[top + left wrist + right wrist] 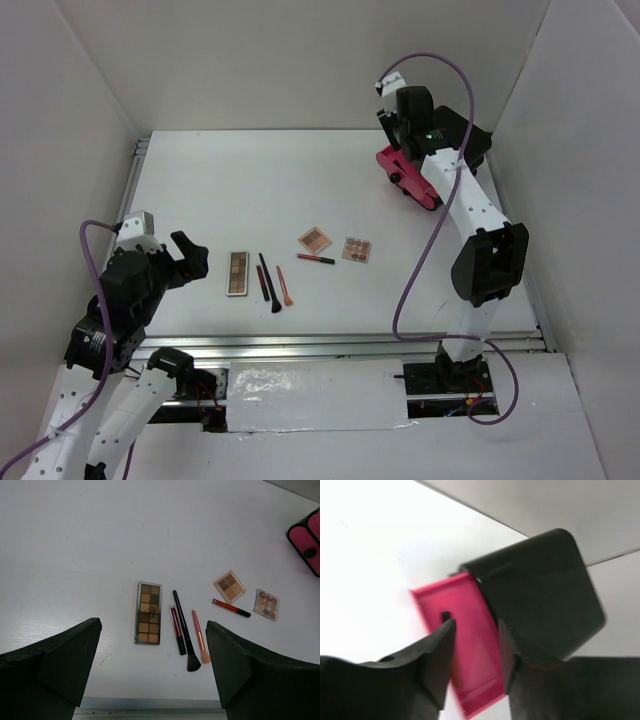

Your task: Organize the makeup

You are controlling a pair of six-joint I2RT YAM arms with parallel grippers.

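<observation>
**While the makeup [268,283] lies loose on the desk [200,180], neither gripper holds any of it**

Where the white desk nears its front edge, a narrow brown palette [238,273], a black brush [184,630] and an orange brush [285,286] lie side by side. Two square palettes [314,240] and a red pencil [315,259] lie toward the middle. Near the left edge the left gripper [152,624] hovers, fingers spread wide and empty. At the far right corner the right gripper [476,622] has its fingers partly apart at a pink drawer [465,645] of a black box [291,534]; contact cannot be told. White walls [300,60] enclose the desk.
</observation>
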